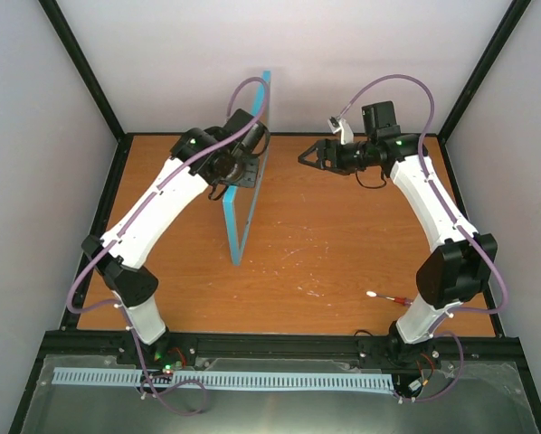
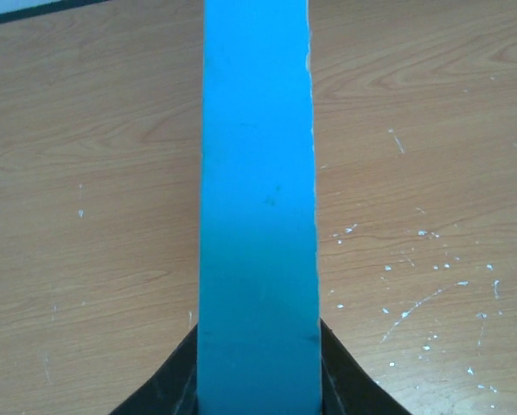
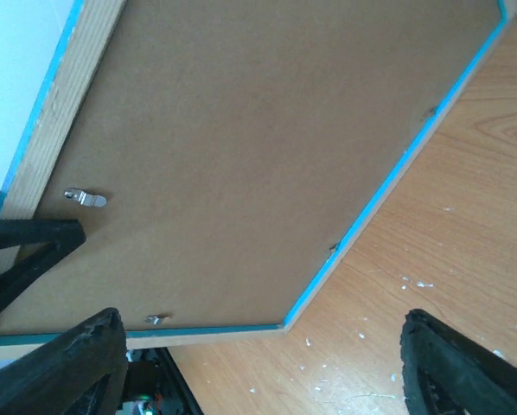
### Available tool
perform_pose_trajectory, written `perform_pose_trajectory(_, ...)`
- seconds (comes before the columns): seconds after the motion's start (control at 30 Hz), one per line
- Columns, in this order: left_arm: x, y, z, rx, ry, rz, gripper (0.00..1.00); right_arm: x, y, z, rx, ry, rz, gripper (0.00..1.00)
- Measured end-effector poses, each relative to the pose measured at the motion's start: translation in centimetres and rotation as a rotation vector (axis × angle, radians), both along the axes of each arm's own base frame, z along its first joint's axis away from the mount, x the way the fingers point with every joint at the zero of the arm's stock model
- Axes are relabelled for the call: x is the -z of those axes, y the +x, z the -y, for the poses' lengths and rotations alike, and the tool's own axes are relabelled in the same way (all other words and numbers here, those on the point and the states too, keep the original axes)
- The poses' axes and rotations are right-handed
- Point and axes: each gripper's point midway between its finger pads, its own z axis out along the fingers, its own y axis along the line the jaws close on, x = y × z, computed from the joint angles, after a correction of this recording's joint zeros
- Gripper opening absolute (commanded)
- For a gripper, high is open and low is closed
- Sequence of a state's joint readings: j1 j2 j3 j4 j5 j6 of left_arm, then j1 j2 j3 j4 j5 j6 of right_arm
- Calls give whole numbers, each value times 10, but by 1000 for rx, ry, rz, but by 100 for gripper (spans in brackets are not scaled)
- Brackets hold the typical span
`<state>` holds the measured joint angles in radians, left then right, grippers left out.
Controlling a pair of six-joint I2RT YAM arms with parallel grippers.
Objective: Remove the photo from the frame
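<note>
Light-blue frame (image 1: 263, 99) upright on one edge, centre-left on the wooden table (image 1: 343, 253) – top rim pinched between the jaws of the left gripper (image 1: 249, 163). Facing its brown backing (image 3: 267, 156) – right gripper (image 1: 305, 158), clear of it, jaws spread wide. Small metal clip (image 3: 86, 198) on the backing.

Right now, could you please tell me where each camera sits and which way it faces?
Top external: above and behind the robot, looking down on the table; the left arm and right arm show.
Left wrist: on the left hand, looking along the frame edge it clamps; its dark fingers show.
Right wrist: on the open right hand, facing the frame's brown back; both fingers show.
Shared: every view shows the frame.
</note>
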<state>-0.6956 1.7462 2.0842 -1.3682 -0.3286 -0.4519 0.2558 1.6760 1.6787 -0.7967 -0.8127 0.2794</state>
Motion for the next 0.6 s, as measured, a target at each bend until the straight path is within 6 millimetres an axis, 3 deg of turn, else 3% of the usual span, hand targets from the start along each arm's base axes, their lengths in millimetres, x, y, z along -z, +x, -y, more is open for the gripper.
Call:
perform_pose_trajectory(0.2, 3, -12, 35, 115, 40, 12, 11, -6, 4, 0, 8, -3, 5, 100)
perform_pose_trajectory(0.33, 4, -15, 51, 165, 55, 16, 13, -21, 16, -1, 24, 5, 36, 99)
perform_pose_trajectory(0.53, 5, -18, 60, 185, 46, 14, 34, -31, 26, -4, 64, 49, 11, 97)
perform_pose_trajectory(0.6, 4, -16, 79, 195, -16, 26, 36, -29, 30, -5, 77, 60, -8, 96)
